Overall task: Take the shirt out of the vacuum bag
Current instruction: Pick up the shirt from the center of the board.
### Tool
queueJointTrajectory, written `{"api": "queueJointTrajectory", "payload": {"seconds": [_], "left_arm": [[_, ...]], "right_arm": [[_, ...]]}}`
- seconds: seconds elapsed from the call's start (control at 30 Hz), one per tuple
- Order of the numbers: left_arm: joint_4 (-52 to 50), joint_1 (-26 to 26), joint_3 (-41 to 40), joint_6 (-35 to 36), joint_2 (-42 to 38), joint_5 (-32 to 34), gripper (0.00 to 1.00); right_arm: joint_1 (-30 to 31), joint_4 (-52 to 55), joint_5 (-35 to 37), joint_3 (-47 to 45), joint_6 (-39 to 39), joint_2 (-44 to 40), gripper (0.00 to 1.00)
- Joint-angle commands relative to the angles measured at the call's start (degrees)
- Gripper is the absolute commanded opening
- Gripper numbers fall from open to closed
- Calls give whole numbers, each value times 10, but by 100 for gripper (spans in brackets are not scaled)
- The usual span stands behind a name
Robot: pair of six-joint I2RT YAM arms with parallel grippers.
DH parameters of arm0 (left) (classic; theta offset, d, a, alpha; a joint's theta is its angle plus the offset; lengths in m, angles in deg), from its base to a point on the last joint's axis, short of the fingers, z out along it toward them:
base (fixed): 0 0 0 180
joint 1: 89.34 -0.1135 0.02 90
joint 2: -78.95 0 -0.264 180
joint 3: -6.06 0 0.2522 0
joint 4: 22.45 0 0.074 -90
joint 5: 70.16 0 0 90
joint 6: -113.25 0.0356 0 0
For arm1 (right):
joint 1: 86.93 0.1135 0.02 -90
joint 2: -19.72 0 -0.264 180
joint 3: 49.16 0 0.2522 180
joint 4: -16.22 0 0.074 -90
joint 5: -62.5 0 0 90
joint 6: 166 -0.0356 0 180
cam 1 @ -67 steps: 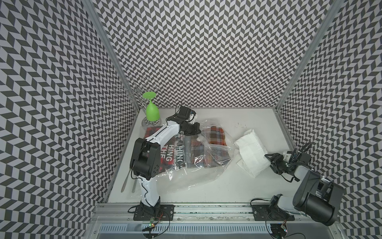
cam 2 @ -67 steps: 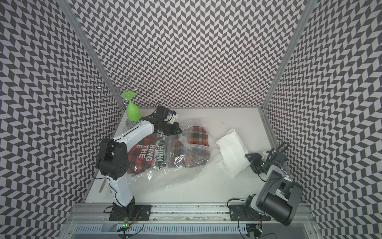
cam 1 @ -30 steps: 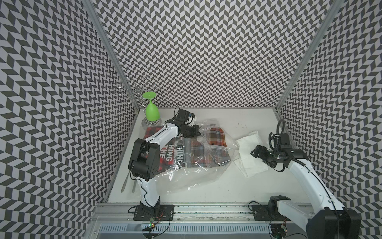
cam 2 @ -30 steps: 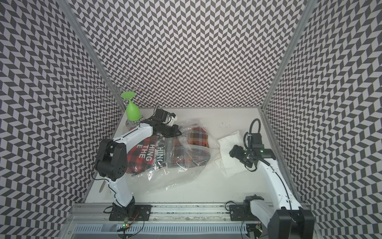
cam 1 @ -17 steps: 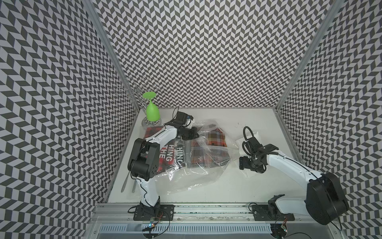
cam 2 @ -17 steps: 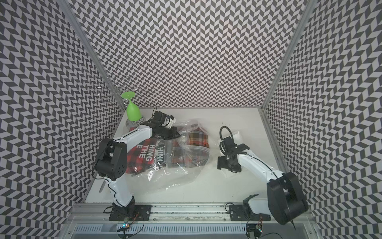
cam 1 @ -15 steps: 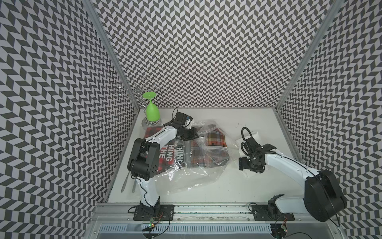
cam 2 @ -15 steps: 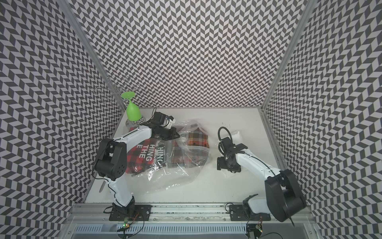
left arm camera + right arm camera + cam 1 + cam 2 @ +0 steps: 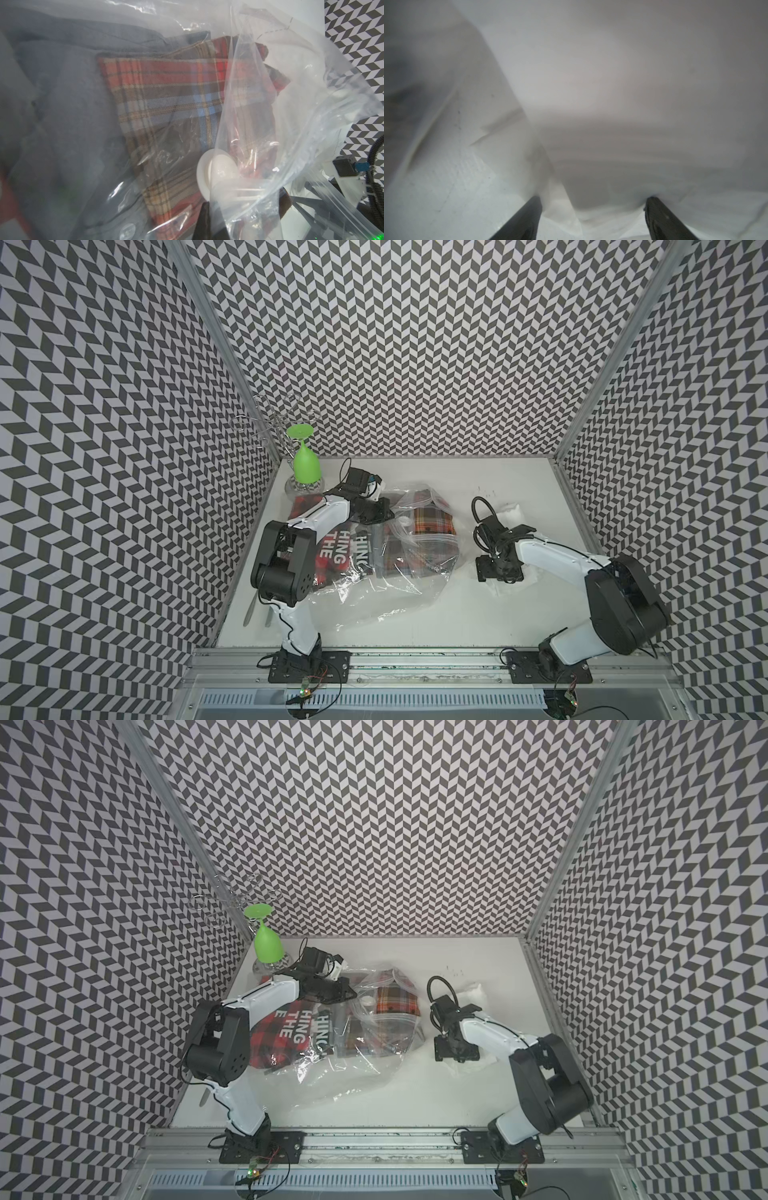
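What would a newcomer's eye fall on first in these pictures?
The large, crinkly, see-through plastic bag stuffed with plaid clothes sprawls over the left half of the white table, the left gripper shut on its far edge. A bright green upturned wine glass stands in the far-left corner.

I log: see-through crinkly plastic vacuum bag [image 9: 399, 585], colourless, its round valve disc [image 9: 216, 174] white; folded plaid fabric shirt [image 9: 432, 519], orange-red with blue and tan lines; red-and-black checked cloth [image 9: 270, 1040], white lettering; stemmed goblet [image 9: 306, 464], bright green; enclosure walls [image 9: 415, 344], black-and-white chevron.
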Motion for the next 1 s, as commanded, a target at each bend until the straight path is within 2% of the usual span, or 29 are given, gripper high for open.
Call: {"api": "queueJointTrajectory", "payload": {"seconds": [0.0,0.13,0.33,0.57,0.77,0.97], "left_arm": [[-5,-10,-10,5,-15,-1,0],[-5,-14,-14,6,-15,-1,0],[-2,-17,-22,7,-12,-1,0],[-2,-23,-30,11,-13,2,0],[0,-29,-33,13,-10,0,0],[4,-29,-29,9,-3,-3,0]], "right_arm": [[15,-24,7,-7,-3,13,78],[21,-29,7,-13,-13,32,66],[21,-40,8,-22,-24,40,33],[21,-46,8,-26,-41,28,10],[2,-9,23,8,-47,-38,7],[-57,37,29,66,-16,-77,4]]}}
